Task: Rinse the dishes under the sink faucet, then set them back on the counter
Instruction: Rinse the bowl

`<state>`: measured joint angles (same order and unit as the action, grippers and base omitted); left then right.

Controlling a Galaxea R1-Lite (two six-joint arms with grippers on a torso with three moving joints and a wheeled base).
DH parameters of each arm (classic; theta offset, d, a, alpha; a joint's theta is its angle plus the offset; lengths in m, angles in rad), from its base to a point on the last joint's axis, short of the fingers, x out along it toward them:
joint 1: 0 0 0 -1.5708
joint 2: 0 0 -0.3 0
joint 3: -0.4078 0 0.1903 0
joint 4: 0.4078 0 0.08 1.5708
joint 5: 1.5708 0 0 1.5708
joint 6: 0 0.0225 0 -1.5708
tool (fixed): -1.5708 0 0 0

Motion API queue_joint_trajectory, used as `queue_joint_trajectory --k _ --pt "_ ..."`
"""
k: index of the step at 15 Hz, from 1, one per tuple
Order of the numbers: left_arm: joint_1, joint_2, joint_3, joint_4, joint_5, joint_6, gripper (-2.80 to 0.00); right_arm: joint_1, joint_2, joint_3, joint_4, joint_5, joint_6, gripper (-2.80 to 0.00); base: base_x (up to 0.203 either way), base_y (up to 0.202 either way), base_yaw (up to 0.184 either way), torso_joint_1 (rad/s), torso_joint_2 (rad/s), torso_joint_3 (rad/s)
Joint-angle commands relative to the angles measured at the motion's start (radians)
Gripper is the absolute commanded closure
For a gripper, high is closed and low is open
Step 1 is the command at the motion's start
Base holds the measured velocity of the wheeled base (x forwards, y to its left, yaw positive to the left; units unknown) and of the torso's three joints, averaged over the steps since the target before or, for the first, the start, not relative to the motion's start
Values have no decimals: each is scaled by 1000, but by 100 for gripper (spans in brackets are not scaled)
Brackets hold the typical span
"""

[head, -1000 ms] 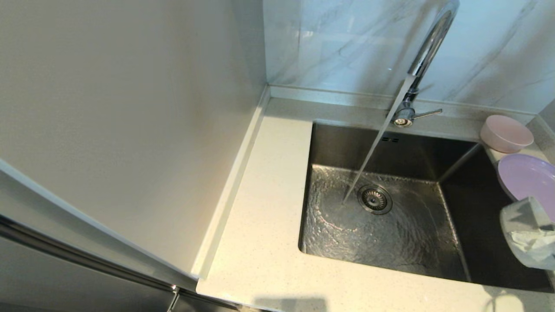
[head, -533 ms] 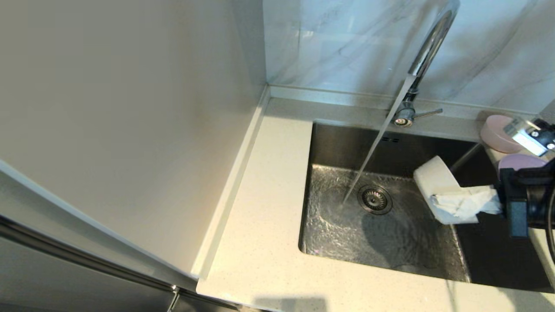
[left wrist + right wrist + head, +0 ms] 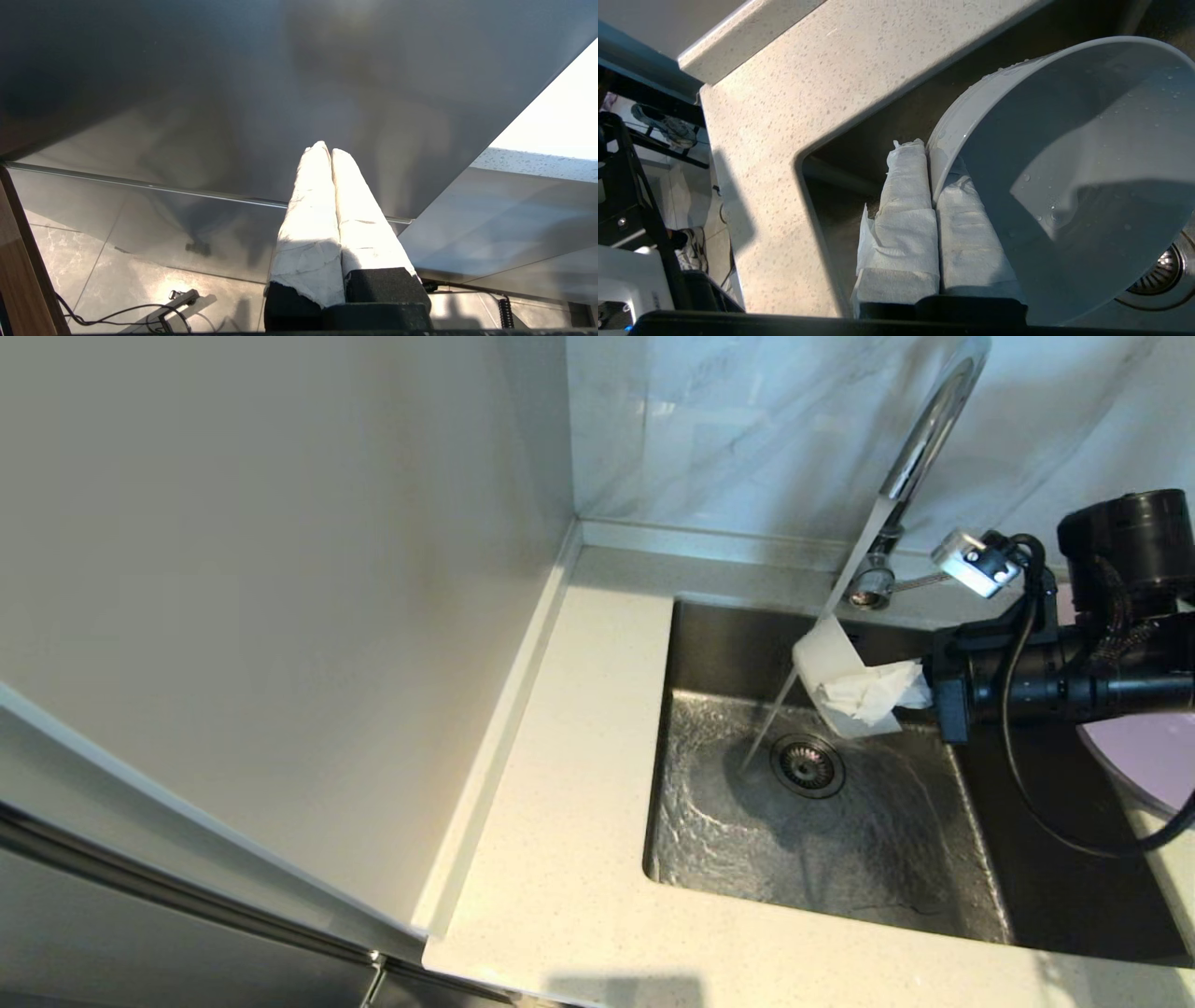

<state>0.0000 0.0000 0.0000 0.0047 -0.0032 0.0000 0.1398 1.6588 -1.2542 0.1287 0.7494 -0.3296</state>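
The right gripper (image 3: 845, 695) has swung in from the right edge to the middle of the frame, carrying a pale bowl (image 3: 826, 663) into the water stream above the sink (image 3: 709, 644). The right wrist view alone shows its paper-wrapped fingers (image 3: 901, 200) clamped on the bowl's rim, one inside and one outside, with droplets in the hollow. From the head, the arm hides the pink bowl; only part of the purple plate (image 3: 1144, 756) shows at the right edge on the surface (image 3: 579, 728). The faucet (image 3: 920, 439) is cut off at the top. The left gripper (image 3: 331, 154), closed and empty, appears only in its own view.
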Motion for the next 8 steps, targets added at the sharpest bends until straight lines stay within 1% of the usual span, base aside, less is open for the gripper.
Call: queue_joint_trajectory --k 1,3,5,7,8 --pt "0 0 0 0 0 0 0 3 49 -39 2 3 6 0 0 0 0 0 0 0" --pt "0 0 0 0 0 0 0 3 57 -64 0 -15 57 0 0 0 0 0 0 0" --pt "0 0 0 0 0 0 0 3 84 -94 -8 -26 68 0 0 0 0 0 0 0" --pt "0 0 0 0 -1 0 0 3 96 -94 -60 -48 90 0 0 0 0 0 0 0" --pt "0 0 0 0 -1 0 0 5 98 -97 -81 -57 124 0 0 0 0 0 0 0"
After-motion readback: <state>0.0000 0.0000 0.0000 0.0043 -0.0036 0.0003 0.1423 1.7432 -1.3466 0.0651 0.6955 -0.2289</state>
